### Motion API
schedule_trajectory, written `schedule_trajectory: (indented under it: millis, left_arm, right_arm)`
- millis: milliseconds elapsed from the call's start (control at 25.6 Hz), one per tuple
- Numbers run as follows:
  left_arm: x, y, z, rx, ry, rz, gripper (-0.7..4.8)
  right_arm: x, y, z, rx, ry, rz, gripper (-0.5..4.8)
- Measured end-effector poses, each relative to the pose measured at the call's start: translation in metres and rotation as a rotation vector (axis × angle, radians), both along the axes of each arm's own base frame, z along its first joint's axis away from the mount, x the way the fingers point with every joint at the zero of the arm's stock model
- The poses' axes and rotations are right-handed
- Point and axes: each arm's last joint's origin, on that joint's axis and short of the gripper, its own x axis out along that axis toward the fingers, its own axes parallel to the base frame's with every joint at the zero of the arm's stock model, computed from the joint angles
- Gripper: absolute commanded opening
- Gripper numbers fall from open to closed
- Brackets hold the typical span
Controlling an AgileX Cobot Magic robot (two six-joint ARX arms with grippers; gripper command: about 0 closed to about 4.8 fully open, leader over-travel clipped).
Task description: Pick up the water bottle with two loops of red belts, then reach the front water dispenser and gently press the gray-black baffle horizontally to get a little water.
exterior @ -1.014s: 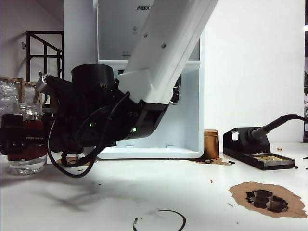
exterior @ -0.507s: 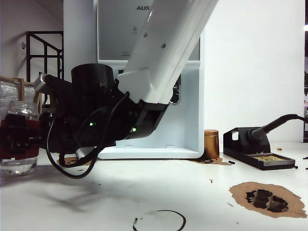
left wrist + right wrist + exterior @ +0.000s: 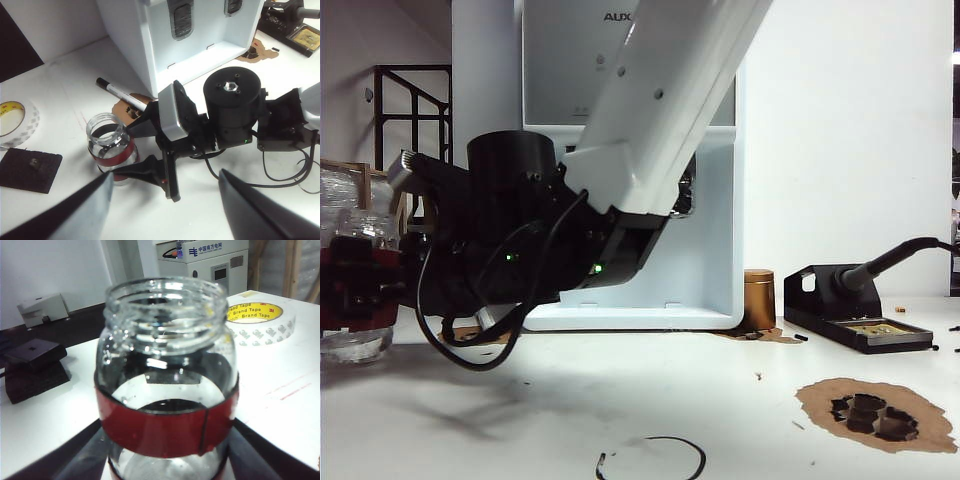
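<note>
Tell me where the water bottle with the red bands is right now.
The water bottle stands at the far left edge of the exterior view, between the right gripper's fingers, left of the water dispenser.

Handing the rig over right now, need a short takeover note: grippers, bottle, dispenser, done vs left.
Right gripper: reaches across to the left of the table, one finger on each side of the water bottle at the red bands; looks closed on it.
Left gripper: open, hanging above the scene, holding nothing.
Bottle: upright, far left of the table, bottom apparently still on the tabletop, looks empty, no lid.
Water dispenser: at the back centre, behind the right arm.
Done: reach and grip on the bottle.
Left: lift, carry to the dispenser, press the gray-black baffle gently.
</note>
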Motion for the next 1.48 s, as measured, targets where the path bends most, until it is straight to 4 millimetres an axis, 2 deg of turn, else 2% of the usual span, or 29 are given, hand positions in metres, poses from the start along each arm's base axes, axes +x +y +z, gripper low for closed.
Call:
schedule_trajectory:
  millis: [117, 273, 351, 585, 624, 663, 702, 936, 1170, 1365, 1482]
  left_arm:
    - [0.0, 0.0, 0.0, 0.0, 0.0, 0.0, 3.42]
    - [0.0, 0.0, 0.0, 0.002, -0.001, -0.002, 3.42]
    - [0.0, 0.0, 0.0, 0.003, -0.001, -0.002, 3.42]
    - [0.0, 0.0, 0.0, 0.008, -0.004, -0.002, 3.42]
    - [0.0, 0.0, 0.0, 0.008, -0.003, -0.002, 3.43]
    - [0.0, 0.0, 0.0, 0.008, -0.003, -0.002, 3.43]
    - [0.0, 0.0, 0.0, 0.009, -0.004, -0.002, 3.43]
    - [-0.003, 0.001, 0.001, 0.007, -0.018, -0.003, 3.42]
    - [-0.004, 0.001, 0.002, 0.007, -0.022, -0.002, 3.43]
    - [-0.004, 0.001, 0.002, 0.007, -0.022, -0.002, 3.43]
    - [-0.004, 0.001, 0.002, 0.009, -0.021, -0.001, 3.43]
  right_arm:
    - [0.0, 0.0, 0.0, -0.008, -0.014, 0.004, 1.47]
    - [0.0, 0.0, 0.001, -0.014, -0.014, 0.005, 1.44]
    - [0.0, 0.0, 0.002, -0.018, -0.011, 0.008, 1.19]
    - [-0.002, -0.002, 0.017, -0.062, -0.009, 0.012, 1.15]
    - [-0.002, -0.003, 0.018, -0.063, -0.01, 0.012, 1.06]
    - [-0.002, -0.003, 0.018, -0.065, -0.01, 0.011, 0.57]
    - [-0.003, -0.004, 0.017, -0.078, -0.003, 0.01, 0.52]
    - [-0.01, -0.021, 0.014, -0.096, 0.025, 0.004, 0.51]
    - [-0.015, -0.049, 0.017, -0.061, 0.01, -0.053, 0.47]
    - [-0.019, -0.054, 0.028, -0.037, -0.024, -0.069, 0.3]
    - [-0.023, -0.06, 0.02, -0.071, -0.01, -0.1, 0.28]
